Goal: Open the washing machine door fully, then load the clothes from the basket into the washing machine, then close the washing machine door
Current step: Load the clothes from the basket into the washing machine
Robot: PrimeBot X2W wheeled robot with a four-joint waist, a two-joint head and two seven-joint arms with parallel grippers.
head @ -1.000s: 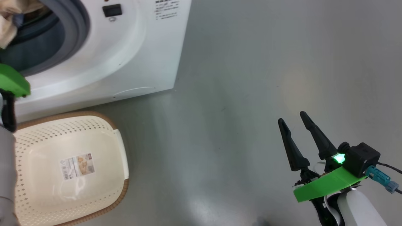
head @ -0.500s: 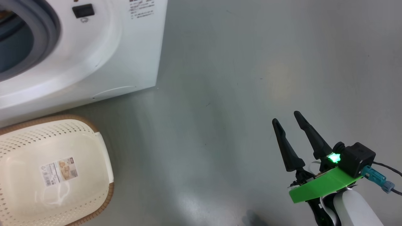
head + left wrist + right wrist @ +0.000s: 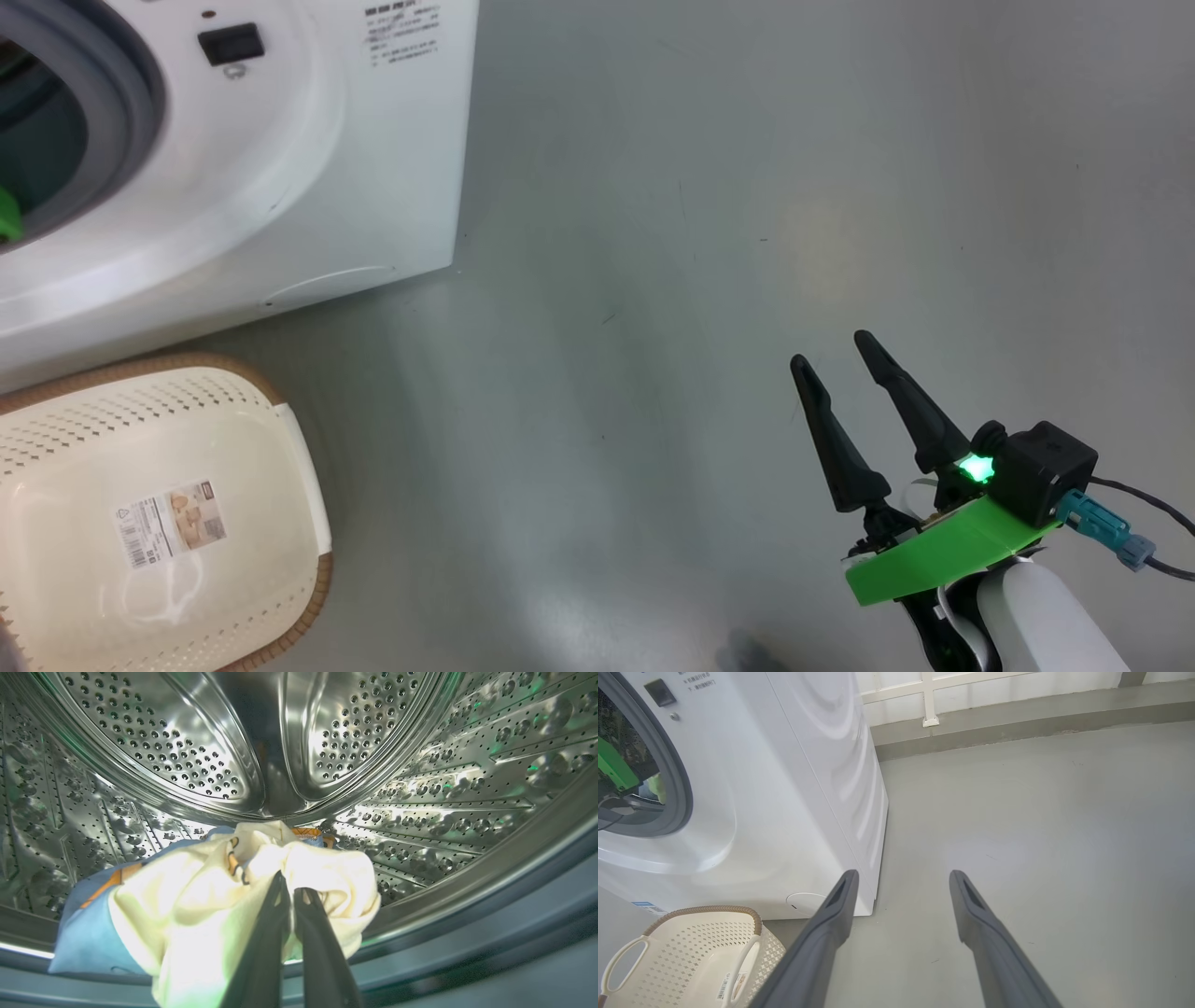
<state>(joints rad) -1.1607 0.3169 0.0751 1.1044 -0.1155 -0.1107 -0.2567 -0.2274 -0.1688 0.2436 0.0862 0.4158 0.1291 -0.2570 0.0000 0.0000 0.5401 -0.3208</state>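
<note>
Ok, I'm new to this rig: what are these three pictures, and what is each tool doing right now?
The head view looks down at the floor: the washing machine, the basket with nothing in it but a sticker, and the right tool, open and holding nothing. The left wrist view looks along the left tool, which is inside the steel drum, shut on the clothes, cream over light blue. The right wrist view looks along that open tool's fingers at the machine's side and the grey floor.

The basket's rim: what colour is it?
Brown, woven-look, around the cream basket; the head view shows it best.
</note>
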